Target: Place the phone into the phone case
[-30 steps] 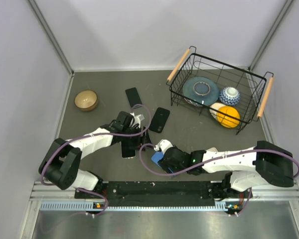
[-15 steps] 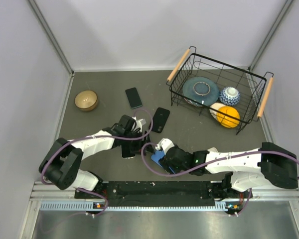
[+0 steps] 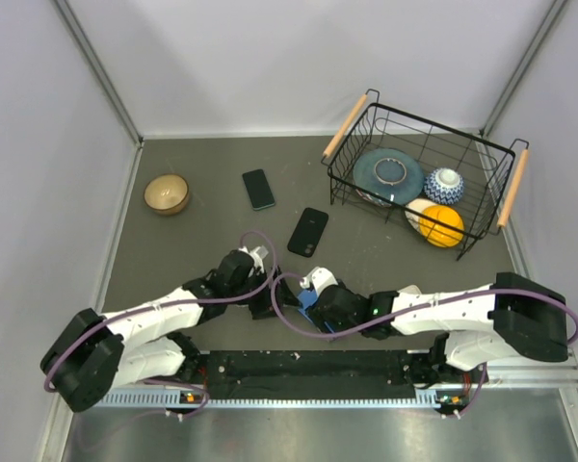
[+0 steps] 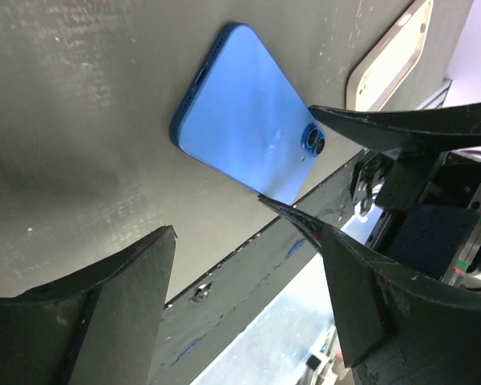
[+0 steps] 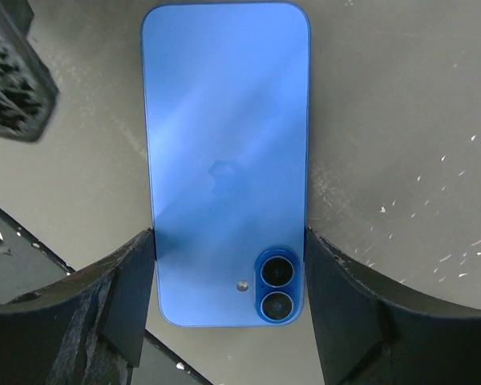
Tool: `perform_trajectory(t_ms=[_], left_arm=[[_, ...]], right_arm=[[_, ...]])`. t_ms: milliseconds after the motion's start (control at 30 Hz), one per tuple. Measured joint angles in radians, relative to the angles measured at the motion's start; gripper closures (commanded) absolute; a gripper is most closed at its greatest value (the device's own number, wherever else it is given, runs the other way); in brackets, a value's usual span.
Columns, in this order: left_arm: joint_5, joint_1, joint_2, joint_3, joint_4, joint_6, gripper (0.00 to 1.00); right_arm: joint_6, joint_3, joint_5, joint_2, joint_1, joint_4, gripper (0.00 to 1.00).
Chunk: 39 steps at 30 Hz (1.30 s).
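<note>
LIVE | one round tan bowl (image 3: 167, 193) sighted far left | left end effector (image 4: 240, 233) held apart, nothing gripped | two flat rectangles counted on dark matte surface (image 3: 202, 154): rear dark slab (image 3: 258, 189), nearer dark slab (image 3: 308, 231) | one glossy blue phone (image 5: 224, 160) laid lenses-up, clamped by right end effector (image 5: 227, 241) | one wire basket (image 3: 443, 126) far right

The left gripper (image 3: 268, 302) has pulled back toward 5 o'clock and now sits just at 9 o'clock of the blue phone (image 3: 305, 302). Its elbow has swung out toward 7 o'clock, and the arm now covers the phone case (image 4: 393, 56) from above.
</note>
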Motion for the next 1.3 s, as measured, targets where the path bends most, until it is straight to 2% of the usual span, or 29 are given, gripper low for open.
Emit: perform_trajectory(t_ms=[167, 267, 533, 833, 1100, 1300], left_arm=[[-0.078, -0.058, -0.018, -0.024, 0.065, -0.137, 0.24], [-0.111, -0.081, -0.012, -0.055, 0.124, -0.217, 0.22], [-0.168, -0.151, 0.086, -0.061, 0.156, -0.359, 0.18], [-0.238, -0.215, 0.118, -0.066, 0.212, -0.487, 0.27], [-0.294, -0.259, 0.074, -0.142, 0.283, -0.560, 0.41], [-0.325, -0.260, 0.041, -0.155, 0.287, -0.566, 0.59]], right_arm=[[0.022, 0.029, 0.005, 0.005, 0.000, -0.005, 0.67], [0.032, 0.050, 0.004, 0.015, 0.000, -0.004, 0.67], [0.067, 0.080, 0.004, 0.060, 0.000, -0.005, 0.67], [0.122, 0.092, 0.003, 0.069, 0.000, -0.009, 0.68], [0.208, 0.090, 0.002, 0.069, 0.000, 0.007, 0.67], [0.270, 0.045, -0.007, 0.027, 0.000, 0.069, 0.67]])
